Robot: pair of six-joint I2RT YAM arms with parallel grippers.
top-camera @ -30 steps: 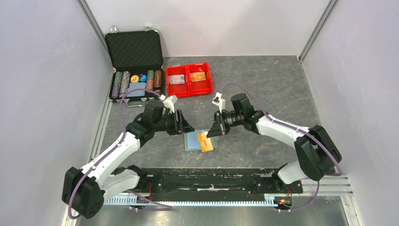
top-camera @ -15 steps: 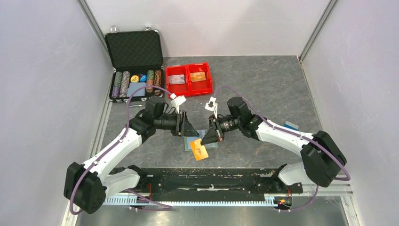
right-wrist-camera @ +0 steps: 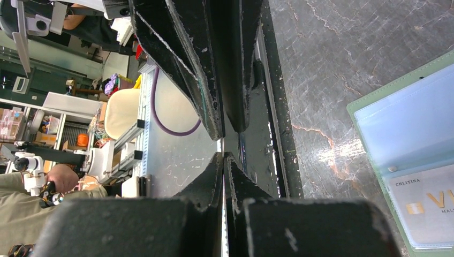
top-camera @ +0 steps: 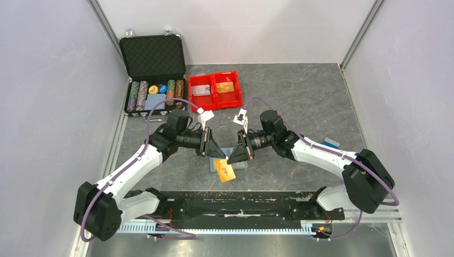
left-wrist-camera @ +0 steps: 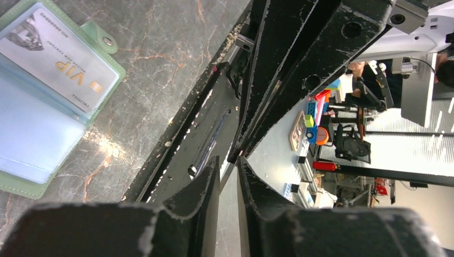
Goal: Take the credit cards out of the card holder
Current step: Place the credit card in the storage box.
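The card holder (top-camera: 242, 164) lies open and flat on the table between my two grippers, mostly hidden under them. In the wrist views its pale blue pockets (left-wrist-camera: 32, 123) (right-wrist-camera: 412, 123) show, with a whitish-grey VIP credit card (left-wrist-camera: 59, 59) (right-wrist-camera: 428, 206) in one pocket. My right gripper (top-camera: 231, 159) (right-wrist-camera: 223, 158) is shut on the orange credit card (top-camera: 226, 171), which hangs tilted above the holder's near edge. My left gripper (top-camera: 218, 155) (left-wrist-camera: 228, 163) sits at the card's upper right corner with a narrow gap between its jaws. I cannot tell if it touches the card.
A red two-compartment bin (top-camera: 214, 90) with cards in it stands at the back. An open black poker-chip case (top-camera: 154, 75) is left of it. A small blue item (top-camera: 332, 143) lies by the right arm. The black base rail (top-camera: 241, 203) runs along the near edge.
My right gripper has carried the orange card left and nearer, off the holder. My left gripper has moved right to meet it, and its jaws have narrowed.
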